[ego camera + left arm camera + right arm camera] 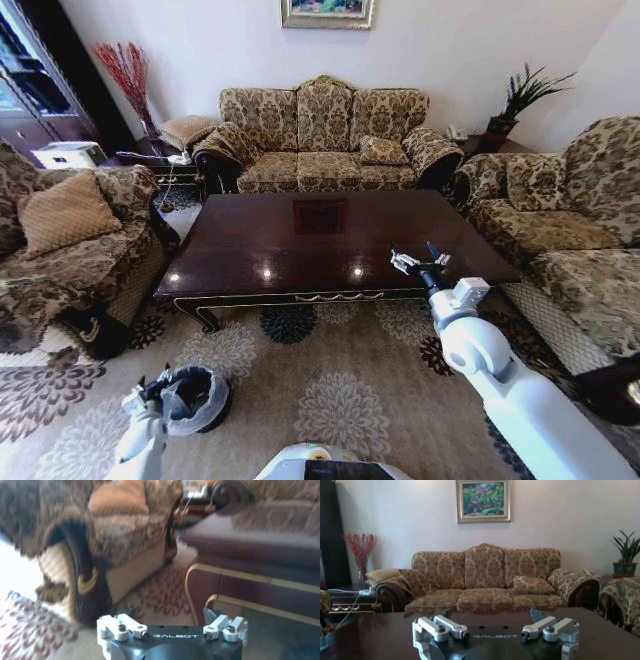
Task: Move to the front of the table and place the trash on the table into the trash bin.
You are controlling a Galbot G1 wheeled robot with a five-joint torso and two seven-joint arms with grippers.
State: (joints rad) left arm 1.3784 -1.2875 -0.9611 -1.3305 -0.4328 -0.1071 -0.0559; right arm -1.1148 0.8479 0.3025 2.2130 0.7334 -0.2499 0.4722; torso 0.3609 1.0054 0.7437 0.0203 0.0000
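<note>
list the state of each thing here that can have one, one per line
table: upright, glossy dark top, no trash visible on it
trash bin: upright on the carpet near the table's front left corner, lined with a bag folded over its rim, contents cannot be told
left gripper: open, low beside the trash bin, holding nothing
right gripper: open, raised over the table's front right edge, holding nothing

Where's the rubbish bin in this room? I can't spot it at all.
Start at the big dark coffee table in the middle of the room, then look down onto the flowered carpet towards its near left corner. The trash bin stands there beside the robot's left gripper: small, round and black, the only thing on the floor with a whitish plastic bag folded over its rim.
</note>
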